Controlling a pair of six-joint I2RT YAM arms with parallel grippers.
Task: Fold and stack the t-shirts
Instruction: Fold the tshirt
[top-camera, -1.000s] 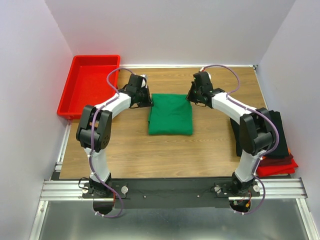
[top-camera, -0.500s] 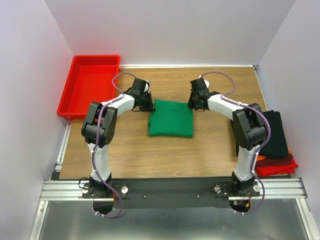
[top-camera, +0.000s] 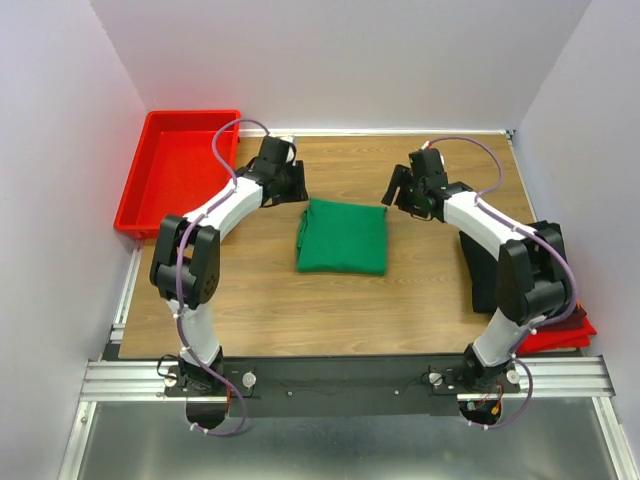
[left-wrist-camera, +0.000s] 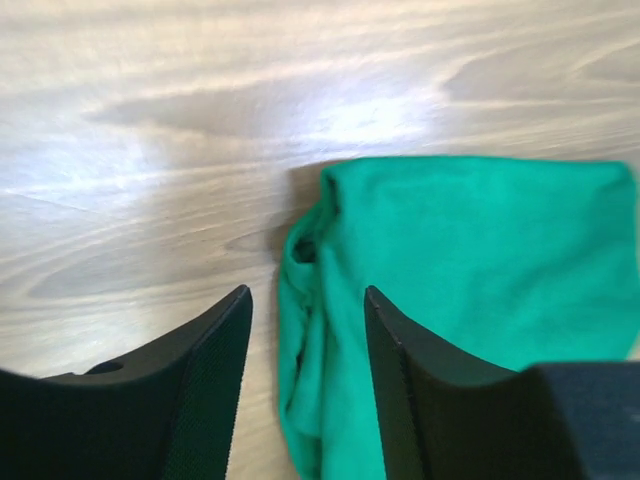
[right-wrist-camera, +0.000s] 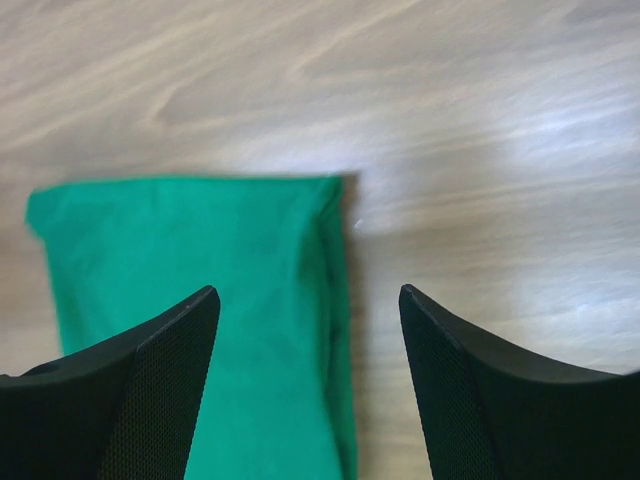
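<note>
A bright green t-shirt (top-camera: 342, 236) lies folded into a rectangle in the middle of the wooden table. My left gripper (top-camera: 293, 184) hovers open just behind its far left corner. In the left wrist view the fingers (left-wrist-camera: 200, 380) straddle the bunched left edge of the green cloth (left-wrist-camera: 470, 250) without touching it. My right gripper (top-camera: 399, 190) is open off the far right corner. In the right wrist view the shirt's right edge (right-wrist-camera: 180, 240) lies between the wide-apart fingers (right-wrist-camera: 470, 390). More folded t-shirts, black (top-camera: 481, 275) over red (top-camera: 562, 337), are stacked at the right, partly hidden by the right arm.
A rigid red plastic tray (top-camera: 180, 170) stands at the far left corner of the table. White walls close in the back and both sides. Bare wood (top-camera: 330, 310) shows in front of the green shirt.
Both grippers have opened, let go of the green shirt's far corners and drawn back and outward. The shirt has settled flat, slightly nearer to me.
</note>
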